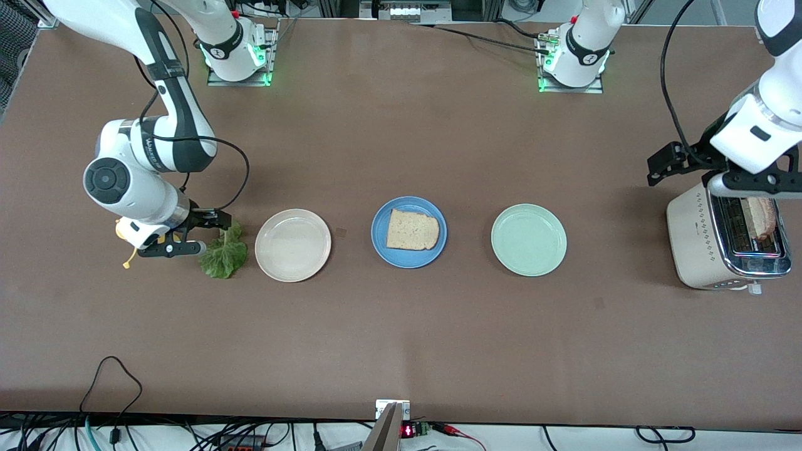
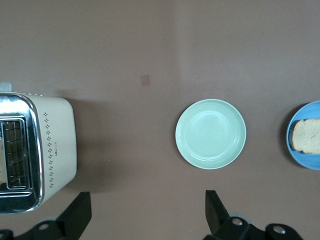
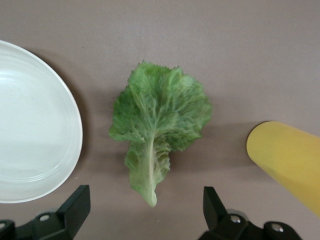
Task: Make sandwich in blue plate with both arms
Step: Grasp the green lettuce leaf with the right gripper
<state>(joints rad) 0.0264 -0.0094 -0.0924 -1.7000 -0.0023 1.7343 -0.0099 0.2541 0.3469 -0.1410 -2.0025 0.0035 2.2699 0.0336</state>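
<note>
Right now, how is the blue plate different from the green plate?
The blue plate is a strong medium blue; the green plate is pale. The blue plate carries one slice of bread; the green plate is bare. The blue plate sits mid-table, and the green plate lies beside it toward the left arm's end, closer to the toaster. Both are round with shallow rims, look similar in size, and lie flat in the same row.

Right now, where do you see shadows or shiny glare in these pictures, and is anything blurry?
Front view: the toaster casts a soft shadow on the table; its chrome top glints. Left wrist view: the pale green plate shows a mild sheen. Right wrist view: the lettuce leaf is sharp, with a faint shadow; the beige plate shines softly.
</note>
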